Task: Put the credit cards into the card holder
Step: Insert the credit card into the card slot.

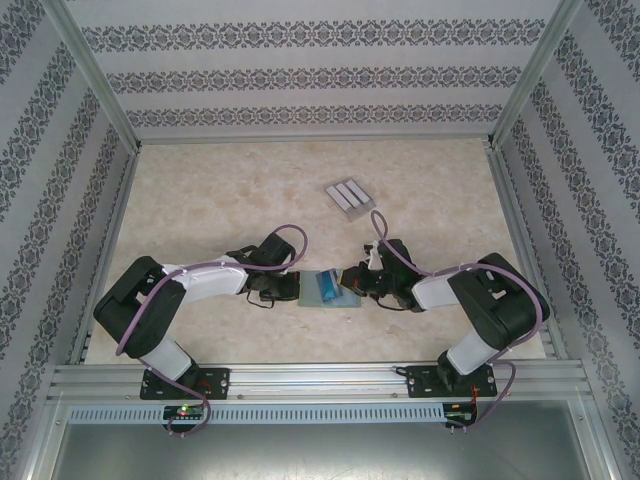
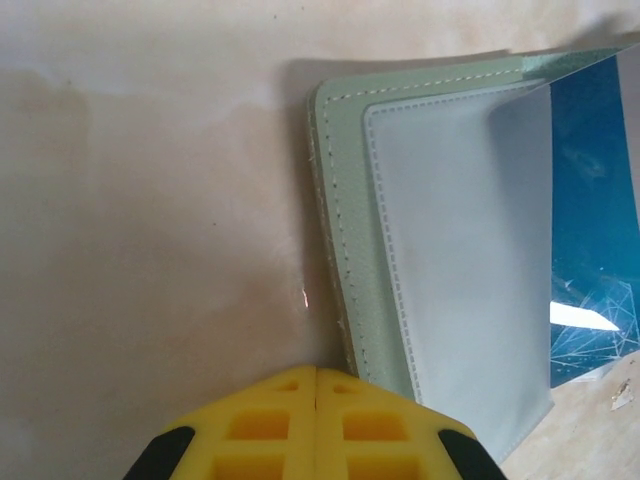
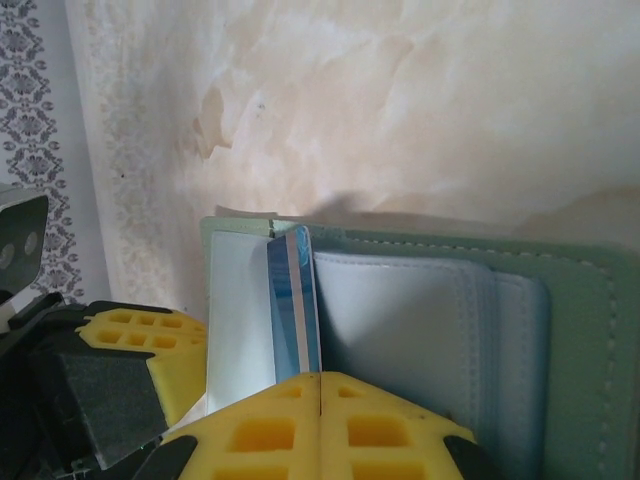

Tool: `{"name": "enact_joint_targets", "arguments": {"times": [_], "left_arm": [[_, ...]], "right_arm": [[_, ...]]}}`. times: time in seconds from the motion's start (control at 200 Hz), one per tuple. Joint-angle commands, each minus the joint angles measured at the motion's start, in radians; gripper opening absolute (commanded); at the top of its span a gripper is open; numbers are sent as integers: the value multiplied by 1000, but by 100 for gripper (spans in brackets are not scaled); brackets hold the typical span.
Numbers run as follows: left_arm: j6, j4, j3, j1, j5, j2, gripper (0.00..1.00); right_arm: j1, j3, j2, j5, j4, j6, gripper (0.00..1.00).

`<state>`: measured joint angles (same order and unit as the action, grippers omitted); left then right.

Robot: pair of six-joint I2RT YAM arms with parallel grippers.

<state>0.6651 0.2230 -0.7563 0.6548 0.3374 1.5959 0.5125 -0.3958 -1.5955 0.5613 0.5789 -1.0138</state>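
Right wrist: card [image 3: 295,290] gripped edge-on by the closed right end effector [image 3: 318,385]; it should be slid squarely into the holder [image 3: 430,320], best steadied by the closed left end effector [image 2: 317,385].

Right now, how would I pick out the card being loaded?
On the marble table, centred near its front edge, lies the open grey-green card holder. Over its pale pockets is the blue card, pinched by the right gripper, jaws shut. It is the one glossy blue thing; the ribbed stand farther back is pale grey.
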Motion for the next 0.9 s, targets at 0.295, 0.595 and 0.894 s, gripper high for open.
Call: {"name": "enact_joint_targets", "arguments": {"times": [0.295, 0.595, 0.894], "left_arm": [[21, -57, 40, 23, 4, 12, 1], [23, -56, 43, 25, -4, 6, 0], [29, -68, 49, 29, -4, -1, 0]], "right_arm": [[83, 33, 37, -167, -28, -83, 9], [112, 28, 104, -206, -144, -47, 19], [144, 13, 144, -245, -234, -21, 15]]}}
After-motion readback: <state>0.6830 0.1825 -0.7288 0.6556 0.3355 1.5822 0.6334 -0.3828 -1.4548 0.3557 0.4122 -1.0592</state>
